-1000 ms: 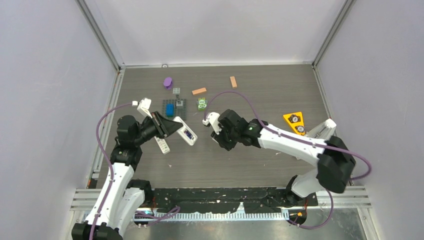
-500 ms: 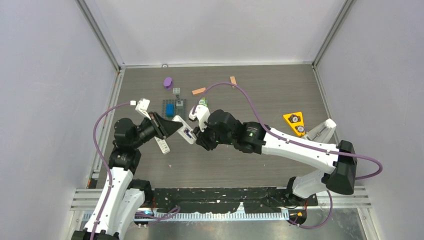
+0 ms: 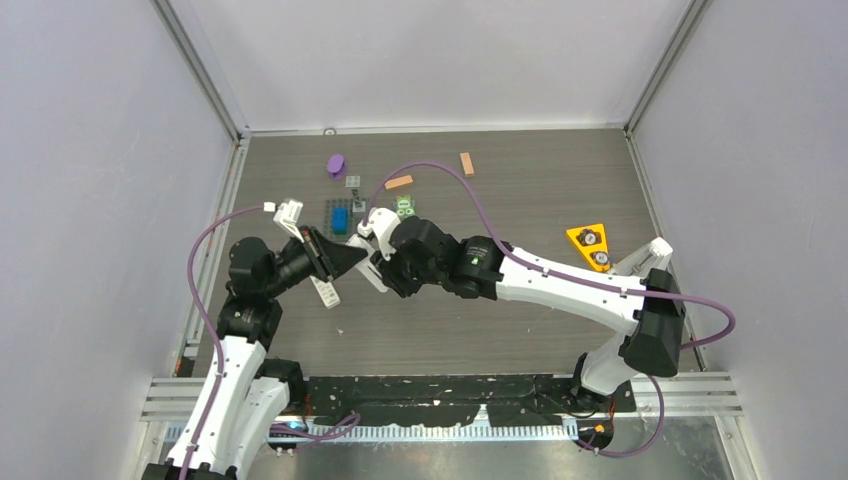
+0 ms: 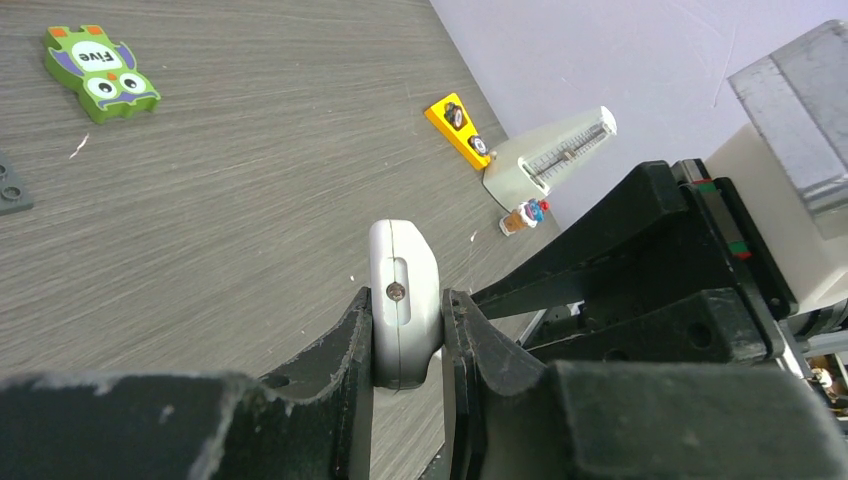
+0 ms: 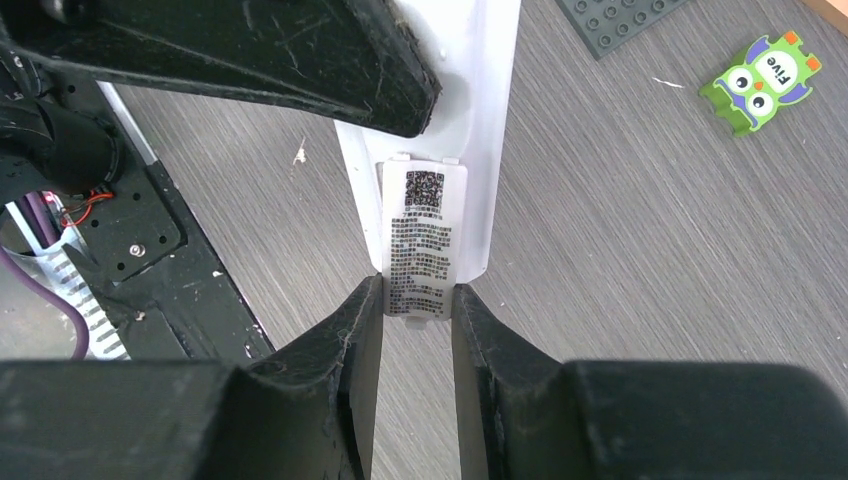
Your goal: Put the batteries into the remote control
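Note:
My left gripper (image 3: pixel 345 257) (image 4: pixel 405 300) is shut on the white remote control (image 3: pixel 369 273), which the left wrist view shows edge-on (image 4: pixel 402 262) between the jaws, lifted off the table. In the right wrist view the remote's back (image 5: pixel 490 110) faces the camera. A white battery cover (image 5: pixel 422 235) with a printed label lies over the remote's compartment. My right gripper (image 3: pixel 380 262) (image 5: pixel 417 292) is shut on the cover's near end. The batteries are hidden from every view.
A second white remote (image 3: pixel 323 291) lies on the table below the left gripper. Behind are a grey baseplate (image 3: pixel 358 213) with a blue brick, a green owl tile (image 3: pixel 404 207), a purple piece (image 3: pixel 336 164) and two orange blocks (image 3: pixel 398 182). A yellow triangle (image 3: pixel 590 246) sits right.
The right arm has swung left across the table and brought its gripper against the remote held by the left gripper. The left arm has stayed almost still.

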